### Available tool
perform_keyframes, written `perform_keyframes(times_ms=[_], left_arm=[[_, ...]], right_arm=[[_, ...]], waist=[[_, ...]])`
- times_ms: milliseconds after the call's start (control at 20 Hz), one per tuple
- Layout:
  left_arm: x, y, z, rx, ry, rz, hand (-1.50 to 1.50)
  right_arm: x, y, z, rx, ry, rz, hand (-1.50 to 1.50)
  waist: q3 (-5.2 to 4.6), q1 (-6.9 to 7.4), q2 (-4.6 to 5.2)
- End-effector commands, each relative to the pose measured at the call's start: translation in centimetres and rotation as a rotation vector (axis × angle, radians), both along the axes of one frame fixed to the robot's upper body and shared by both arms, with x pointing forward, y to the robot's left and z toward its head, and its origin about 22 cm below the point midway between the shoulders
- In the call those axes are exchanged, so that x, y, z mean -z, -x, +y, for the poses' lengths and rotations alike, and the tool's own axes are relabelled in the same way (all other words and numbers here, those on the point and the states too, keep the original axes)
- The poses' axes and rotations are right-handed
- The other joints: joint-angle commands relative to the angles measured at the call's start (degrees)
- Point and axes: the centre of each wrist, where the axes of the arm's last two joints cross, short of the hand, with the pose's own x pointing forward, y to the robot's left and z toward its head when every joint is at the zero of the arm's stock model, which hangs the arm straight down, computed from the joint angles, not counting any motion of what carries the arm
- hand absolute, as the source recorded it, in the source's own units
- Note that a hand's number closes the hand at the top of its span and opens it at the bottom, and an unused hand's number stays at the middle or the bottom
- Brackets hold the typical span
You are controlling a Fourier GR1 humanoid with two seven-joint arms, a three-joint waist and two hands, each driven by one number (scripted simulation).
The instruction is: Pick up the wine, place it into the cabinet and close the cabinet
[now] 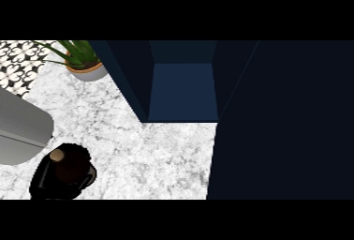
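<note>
The wine bottle, dark with a tan cap, stands at the lower left of the marble counter. My left hand is curled round the bottle's body and hides most of it. A grey appliance stands at the left edge. The dark blue cabinet sits at the back centre with its inside showing. Its open door fills the right side of the view. My right hand does not show.
A potted green plant stands at the back left, beside the cabinet's left wall. A black-and-white patterned tile wall lies behind it. Bare marble stretches between the bottle and the cabinet opening.
</note>
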Motion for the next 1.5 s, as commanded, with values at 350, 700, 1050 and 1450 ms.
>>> perform_keyframes(times_ms=[350, 700, 1050, 1450], left_arm=[[0.3, -1.0, -2.7, -0.11, -0.086, -0.057, 1.5], [-1.9, -2.5, -2.2, -0.178, -0.189, -0.231, 1.5], [-6.4, -1.3, -4.5, -0.076, -0.052, -0.261, 1.5], [-14.1, -3.1, -8.9, -0.007, -0.047, -0.242, 1.5]], right_arm=[[-0.1, 2.9, 0.1, -0.017, -0.054, -0.042, -1.5], [-0.8, 2.4, -0.6, -0.056, -0.033, -0.039, -1.5], [-0.1, 2.8, -1.3, -0.054, -0.039, -0.015, -1.5], [-0.8, 0.9, 0.1, -0.038, -0.049, -0.028, -1.5]], waist=[[0.01, 0.14, -0.02], [0.0, 0.17, -0.07], [0.09, 0.44, -0.21], [0.01, 0.41, -0.06]])
